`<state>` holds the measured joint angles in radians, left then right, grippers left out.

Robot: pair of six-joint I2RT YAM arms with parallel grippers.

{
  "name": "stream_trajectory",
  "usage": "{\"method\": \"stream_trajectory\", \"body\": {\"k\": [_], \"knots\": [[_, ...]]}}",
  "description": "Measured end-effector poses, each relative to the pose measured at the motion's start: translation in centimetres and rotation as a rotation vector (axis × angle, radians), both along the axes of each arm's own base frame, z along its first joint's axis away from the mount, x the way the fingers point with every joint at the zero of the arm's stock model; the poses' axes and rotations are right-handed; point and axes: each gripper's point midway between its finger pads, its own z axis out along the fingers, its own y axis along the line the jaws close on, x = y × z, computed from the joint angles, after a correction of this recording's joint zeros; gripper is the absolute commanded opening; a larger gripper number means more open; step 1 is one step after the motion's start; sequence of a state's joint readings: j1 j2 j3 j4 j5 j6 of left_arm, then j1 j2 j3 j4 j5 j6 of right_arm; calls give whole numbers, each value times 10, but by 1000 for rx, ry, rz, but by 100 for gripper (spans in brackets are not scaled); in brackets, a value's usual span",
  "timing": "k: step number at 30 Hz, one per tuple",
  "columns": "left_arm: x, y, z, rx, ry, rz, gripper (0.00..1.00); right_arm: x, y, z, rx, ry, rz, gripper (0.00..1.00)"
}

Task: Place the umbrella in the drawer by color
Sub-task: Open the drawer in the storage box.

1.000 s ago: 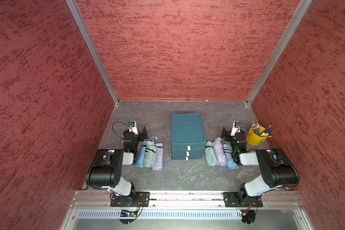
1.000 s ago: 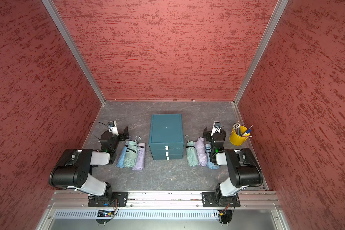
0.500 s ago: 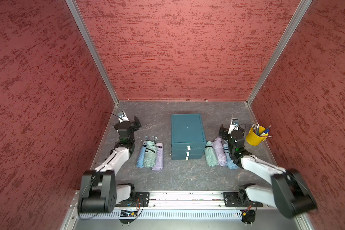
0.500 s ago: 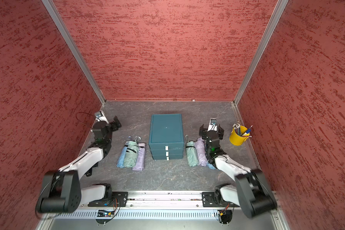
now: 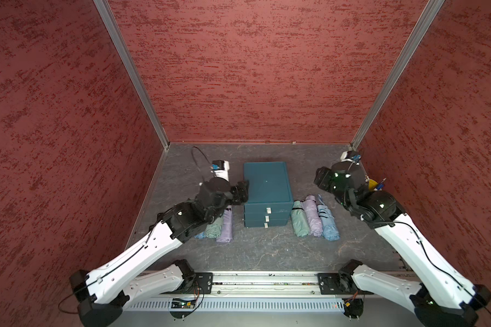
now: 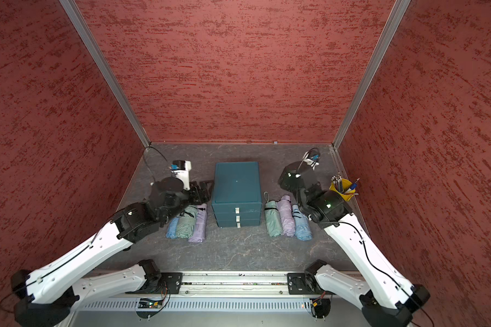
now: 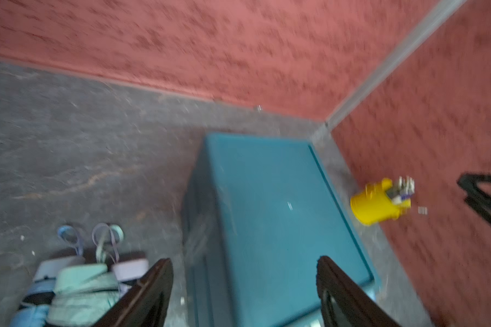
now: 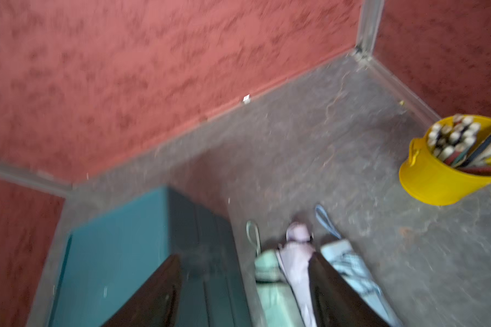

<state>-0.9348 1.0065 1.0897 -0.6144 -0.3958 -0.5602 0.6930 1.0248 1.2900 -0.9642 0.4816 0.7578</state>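
Room: red rough-textured walls (image 5: 253, 70) close in three sides; both wrist views are smeared.
Surface: dark grey stone-patterned floor (image 5: 267, 254) carries everything.
Drawers: the teal drawer unit (image 5: 267, 184) stands mid-floor, with all three drawers shut and their white handles facing the arm bases.
Left of unit: three folded umbrellas lie touching side by side. They are the left blue umbrella (image 6: 172, 229), the left green umbrella (image 6: 185, 223) and the left purple umbrella (image 6: 198, 228), which is nearest the unit.
Right of unit: the right green umbrella (image 5: 299, 220) is nearest the unit, then the right purple umbrella (image 5: 312, 215), then the right blue umbrella (image 5: 328, 223).
Left gripper (image 7: 244, 266): fingers spread wide and empty, at the unit's left upper edge.
Right gripper (image 8: 244, 259): fingers apart with nothing held, above the floor to the unit's right.
Changed: a second ago both arms sat folded low beside the umbrellas. Now both are raised and stretched forward. The umbrellas and the unit have not moved.
Around: a yellow cup (image 6: 341, 192) of pens stands by the right wall.
In the way: the left arm (image 5: 153, 246) covers part of the left blue and green umbrellas. The right arm (image 5: 417, 249) hides most of the cup in a top view.
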Motion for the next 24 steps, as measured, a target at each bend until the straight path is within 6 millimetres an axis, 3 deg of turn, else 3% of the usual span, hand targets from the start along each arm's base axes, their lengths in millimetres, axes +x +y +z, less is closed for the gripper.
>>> {"method": "stream_trajectory", "body": {"k": [2,4,8,12,16,22,24], "knots": [[-16,-14,-6,43,38,-51,82,-38,26,-9,-5,65,126,67],[-19,-15,-7,64,67,-46,83,-77,48,-18,-24,121,256,68],[-10,-3,-16,60,149,0,81,-123,82,-37,-117,195,429,69],[-1,12,-32,55,236,58,90,-133,119,-66,-221,250,485,67],[-7,9,-33,23,263,43,93,-135,149,-83,-237,269,535,65],[-9,6,-37,-6,279,19,76,-125,190,-96,-248,264,550,61],[-5,6,-41,-25,294,18,71,-117,194,-102,-250,269,528,60]]}}
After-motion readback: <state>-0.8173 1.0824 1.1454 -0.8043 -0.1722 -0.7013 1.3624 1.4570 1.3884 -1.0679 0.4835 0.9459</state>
